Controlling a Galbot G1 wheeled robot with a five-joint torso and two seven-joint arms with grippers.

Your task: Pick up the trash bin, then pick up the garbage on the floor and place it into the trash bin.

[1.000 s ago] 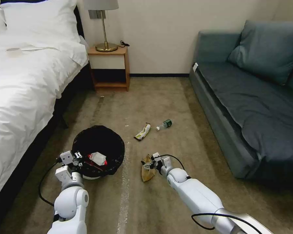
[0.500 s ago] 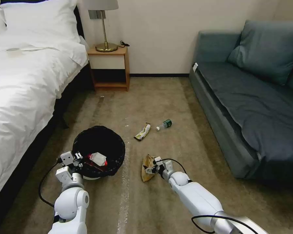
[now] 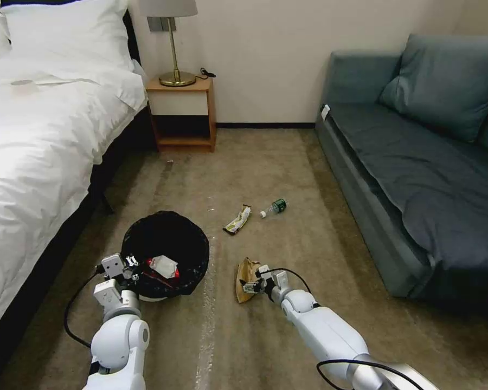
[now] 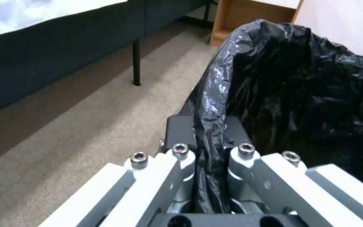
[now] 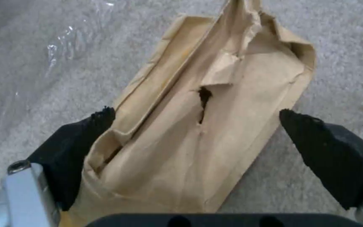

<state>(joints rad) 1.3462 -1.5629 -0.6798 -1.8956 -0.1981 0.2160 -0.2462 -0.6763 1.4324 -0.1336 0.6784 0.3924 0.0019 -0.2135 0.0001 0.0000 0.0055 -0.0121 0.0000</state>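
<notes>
Looking down from the head view: left pincer (image 3: 131,267) is clamped on the near rim of the trash bin (image 3: 165,252), which is held up off the carpet beside the bed (image 3: 38,141). A red snack packet (image 3: 162,266) lies inside already. Right pincer (image 3: 249,283) is low over the brown paper bag (image 3: 246,279), w/ the yellow-black wrapper (image 3: 237,219) and small bottle (image 3: 273,207) farther off toward the sofa (image 3: 417,162), well apart from the bin.

Left wrist view: fingers (image 4: 181,157) pinch a fold of black liner bag (image 4: 299,94), closed tight on it. Whether the hard rim is caught too, I can't tell; if it's liner only, the bin could slip or the bag pull free.

Right wrist view: pads (image 5: 80,142) stand wide, one either side of the bag (image 5: 198,135), not squeezing yet. It shows a tear in the paper, which the head view doesn't; closing there may just crumple or rip it. A strip of clear tape (image 5: 64,47) glints beside it.
</notes>
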